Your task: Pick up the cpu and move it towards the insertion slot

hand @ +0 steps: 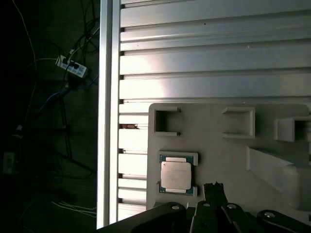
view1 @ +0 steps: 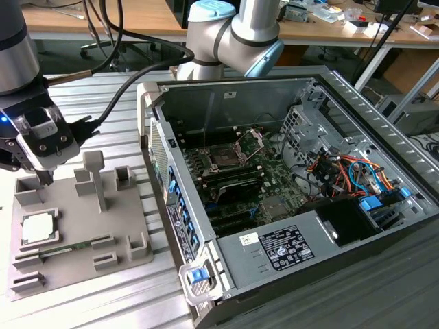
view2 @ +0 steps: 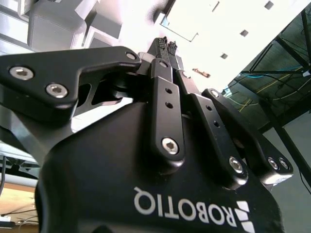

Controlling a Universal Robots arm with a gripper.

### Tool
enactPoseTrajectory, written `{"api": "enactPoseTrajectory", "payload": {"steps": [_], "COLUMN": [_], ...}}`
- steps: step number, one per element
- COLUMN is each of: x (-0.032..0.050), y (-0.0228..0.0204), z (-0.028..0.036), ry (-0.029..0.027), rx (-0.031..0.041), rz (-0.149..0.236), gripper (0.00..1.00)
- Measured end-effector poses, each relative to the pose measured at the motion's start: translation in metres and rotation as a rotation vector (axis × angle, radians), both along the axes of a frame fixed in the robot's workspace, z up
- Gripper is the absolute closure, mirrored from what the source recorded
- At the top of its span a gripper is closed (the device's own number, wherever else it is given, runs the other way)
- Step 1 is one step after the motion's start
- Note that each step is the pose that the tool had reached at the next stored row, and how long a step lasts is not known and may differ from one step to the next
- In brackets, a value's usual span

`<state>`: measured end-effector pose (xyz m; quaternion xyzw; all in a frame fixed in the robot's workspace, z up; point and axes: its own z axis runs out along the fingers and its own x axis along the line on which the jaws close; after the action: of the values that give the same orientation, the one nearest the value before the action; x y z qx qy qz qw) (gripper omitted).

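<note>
Hanging over the grey moulded plastic holder plate [view1: 134,205], the black metal pincer [view1: 47,181] has its two slim fingers pressed together at the tips, and nothing is between them; this is clear in the second wrist view [view2: 168,43]. In the first wrist view the tips [hand: 213,186] are just beside the cpu [hand: 176,175], a small flat square chip with a silvery top and a thin green rim, and do not touch it. The cpu [view1: 37,227] lies flat in its framed nest, near the plate's edge at the exterior view's left. A long narrow green memory stick [view1: 65,248] lies just beside it. The plate rests on a ribbed aluminium table [view1: 110,110]. Well apart, inside the open grey computer case [view1: 384,130], is the insertion slot [view1: 223,159], a square dark socket with a silver frame, its plate lifted.
</note>
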<state>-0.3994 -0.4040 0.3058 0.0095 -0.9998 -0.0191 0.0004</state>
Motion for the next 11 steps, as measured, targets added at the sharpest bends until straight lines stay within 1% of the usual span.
{"api": "enactPoseTrajectory", "payload": {"steps": [11], "x": [0.0], "y": [-0.0006], "z": [-0.0036], "ry": [0.0], "rx": [0.0], "rz": [0.0], "gripper": [0.89]}}
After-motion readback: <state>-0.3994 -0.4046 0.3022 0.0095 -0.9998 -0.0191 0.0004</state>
